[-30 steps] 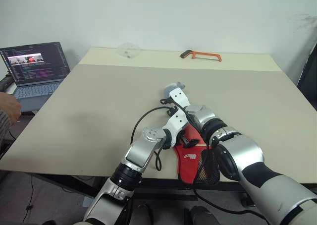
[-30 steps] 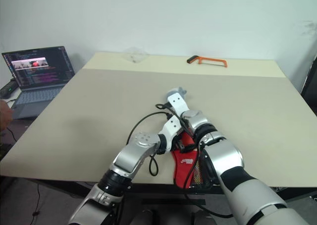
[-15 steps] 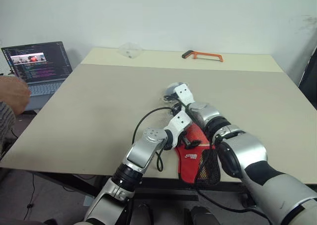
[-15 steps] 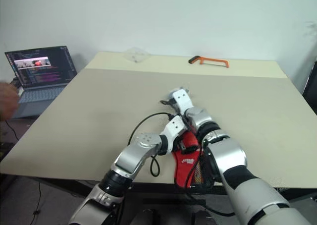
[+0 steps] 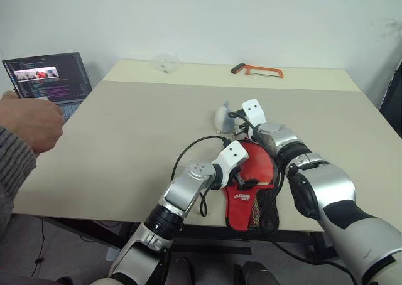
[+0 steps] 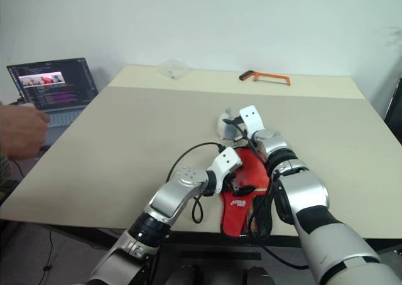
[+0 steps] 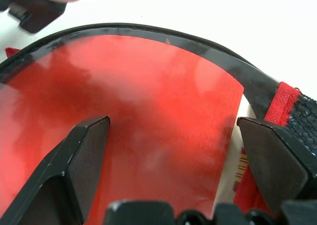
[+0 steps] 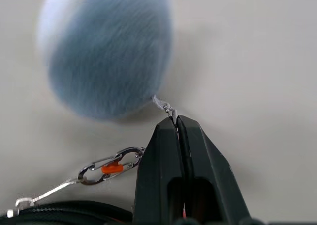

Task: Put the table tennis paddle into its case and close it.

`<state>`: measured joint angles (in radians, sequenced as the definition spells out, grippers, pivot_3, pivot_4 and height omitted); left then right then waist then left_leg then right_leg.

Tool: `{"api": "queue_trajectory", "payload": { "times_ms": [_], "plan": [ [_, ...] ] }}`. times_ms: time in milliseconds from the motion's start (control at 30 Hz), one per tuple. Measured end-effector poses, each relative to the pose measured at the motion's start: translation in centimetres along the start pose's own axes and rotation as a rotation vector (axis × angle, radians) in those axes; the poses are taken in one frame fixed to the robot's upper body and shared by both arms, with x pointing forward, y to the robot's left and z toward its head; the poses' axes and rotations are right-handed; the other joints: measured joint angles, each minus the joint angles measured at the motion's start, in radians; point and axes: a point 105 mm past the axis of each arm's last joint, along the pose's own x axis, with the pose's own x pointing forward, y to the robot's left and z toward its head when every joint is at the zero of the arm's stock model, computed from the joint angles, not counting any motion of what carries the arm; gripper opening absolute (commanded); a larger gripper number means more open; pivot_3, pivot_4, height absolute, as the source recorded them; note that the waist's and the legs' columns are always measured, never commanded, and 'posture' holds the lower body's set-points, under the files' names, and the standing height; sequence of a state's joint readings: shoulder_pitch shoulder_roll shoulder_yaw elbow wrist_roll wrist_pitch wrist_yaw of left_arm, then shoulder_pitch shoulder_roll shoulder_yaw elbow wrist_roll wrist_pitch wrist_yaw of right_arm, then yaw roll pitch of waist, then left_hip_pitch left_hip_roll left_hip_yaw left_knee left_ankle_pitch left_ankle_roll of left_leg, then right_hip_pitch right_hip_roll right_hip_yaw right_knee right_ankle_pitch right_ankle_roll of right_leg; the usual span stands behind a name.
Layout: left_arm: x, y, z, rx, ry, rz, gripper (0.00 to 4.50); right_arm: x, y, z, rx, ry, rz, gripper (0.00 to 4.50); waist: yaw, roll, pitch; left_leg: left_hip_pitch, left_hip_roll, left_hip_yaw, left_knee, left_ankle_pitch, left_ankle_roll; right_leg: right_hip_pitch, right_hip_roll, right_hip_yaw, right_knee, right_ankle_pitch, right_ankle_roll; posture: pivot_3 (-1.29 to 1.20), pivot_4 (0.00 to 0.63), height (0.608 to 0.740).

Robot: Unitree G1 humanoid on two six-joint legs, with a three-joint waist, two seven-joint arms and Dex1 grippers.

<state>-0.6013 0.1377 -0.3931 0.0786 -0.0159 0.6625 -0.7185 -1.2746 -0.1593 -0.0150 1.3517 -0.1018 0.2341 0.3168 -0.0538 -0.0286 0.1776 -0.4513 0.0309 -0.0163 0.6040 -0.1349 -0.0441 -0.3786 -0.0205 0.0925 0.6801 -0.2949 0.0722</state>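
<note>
While our left gripper (image 7: 168,150) pins the case (image 5: 251,191), our right gripper (image 8: 177,123) draws the zip chain.

We judge the wide-open left fingers (image 7: 84,155) rest on the clear window, the red paddle (image 7: 148,101) beneath, to steady the case near the surface (image 5: 125,128) edge. Our right gripper, pinched shut on the chain beside the fluffy ball (image 8: 106,51), sits just beyond the case's far end.

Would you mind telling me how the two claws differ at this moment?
The left claw is spread wide over the case's clear window with the red showing through; the right claw is shut on the thin chain of the grey fluffy ball. Both are at the case on the table.
</note>
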Motion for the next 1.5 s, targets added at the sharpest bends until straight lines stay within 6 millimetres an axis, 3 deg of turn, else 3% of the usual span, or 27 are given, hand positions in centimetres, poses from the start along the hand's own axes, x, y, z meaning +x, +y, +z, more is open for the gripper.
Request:
{"api": "queue_trajectory", "payload": {
  "times_ms": [333,600,733,867,967,1267,1500],
  "plan": [
    [0.2,-0.3,0.1,0.011,-0.003,-0.022,4.5,-2.0,-5.5,-2.7,-0.107,0.105,-0.058,0.02,0.006,0.0,0.0,0.0,0.0,0.0,0.0,0.0,0.0,0.0,0.0,0.0,-0.001,0.0,0.0,0.0,0.15,0.74],
    [0.6,-0.3,0.2,0.012,-0.004,-0.034,4.5,-4.1,-8.7,-4.9,-0.201,0.183,-0.04,0.02,0.008,0.001,0.0,0.0,-0.001,0.001,0.0,0.0,0.0,0.001,0.0,0.0,-0.001,0.0,0.0,0.0,0.15,0.74],
    [0.8,-0.5,0.3,0.018,-0.007,-0.051,4.5,-5.6,-9.9,-6.3,-0.27,0.223,0.0,0.02,0.018,0.001,0.001,0.0,-0.001,0.001,0.0,0.0,0.0,0.001,-0.001,0.0,-0.002,-0.001,0.001,0.0,0.15,0.74],
    [1.2,-0.9,0.5,0.033,-0.008,-0.075,4.5,-8.6,-10.7,-7.6,-0.381,0.265,0.09,0.02,0.03,0.002,0.001,-0.001,-0.002,0.001,0.0,0.0,0.0,0.001,-0.002,0.0,-0.004,-0.002,0.002,0.0,0.15,0.74],
    [1.3,-0.9,0.5,0.04,-0.01,-0.09,4.5,-11.6,-10.5,-8.6,-0.469,0.315,0.169,0.02,0.031,0.002,0.001,-0.001,-0.002,0.001,0.0,-0.001,-0.001,0.002,-0.003,-0.001,-0.006,-0.004,0.005,0.0,0.15,0.74],
    [1.9,-1.3,0.6,0.057,-0.005,-0.117,4.5,-16.8,-7.2,-10.3,-0.593,0.39,0.397,0.02,0.028,0.002,0.001,0.0,-0.002,0.001,0.0,-0.001,-0.001,0.004,-0.003,-0.001,-0.008,-0.008,0.002,0.0,0.15,0.74],
    [2.2,-1.4,0.7,0.063,-0.004,-0.128,4.5,-20.3,-3.6,-11.9,-0.634,0.412,0.636,0.02,0.027,0.002,0.001,0.0,-0.002,0.0,0.0,-0.001,-0.001,0.004,-0.003,-0.001,-0.008,-0.009,0.001,0.0,0.15,0.74]
  ]
}}
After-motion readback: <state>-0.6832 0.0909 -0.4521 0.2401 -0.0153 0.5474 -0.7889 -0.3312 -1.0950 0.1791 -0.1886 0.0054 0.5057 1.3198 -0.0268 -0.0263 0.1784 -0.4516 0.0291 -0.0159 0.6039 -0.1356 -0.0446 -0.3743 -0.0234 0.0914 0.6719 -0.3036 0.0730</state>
